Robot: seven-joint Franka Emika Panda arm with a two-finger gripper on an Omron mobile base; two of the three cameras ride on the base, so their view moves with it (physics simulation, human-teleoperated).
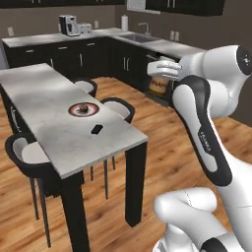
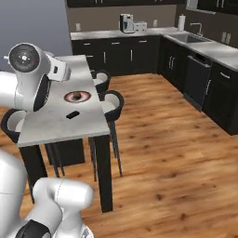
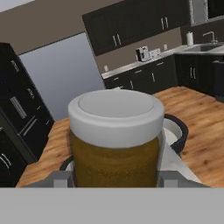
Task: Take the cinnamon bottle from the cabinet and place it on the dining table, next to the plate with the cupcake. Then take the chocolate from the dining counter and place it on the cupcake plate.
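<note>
The white arm is bent high, its gripper (image 1: 162,74) clamped on the amber-brown cinnamon bottle with pale lid (image 3: 115,138) (upright), held off the long marble-topped dining table (image 1: 54,106).

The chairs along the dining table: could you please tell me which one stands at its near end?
The chair at the near left corner of the dining table, beside the black leg; the other two stand farther along its right side.

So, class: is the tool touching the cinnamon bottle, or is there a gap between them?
Touching. In the hand view the cinnamon bottle sits clamped between the tool's fingers, with no gap on either side. In the left base view the jar hangs in the tool above the floor.
</note>
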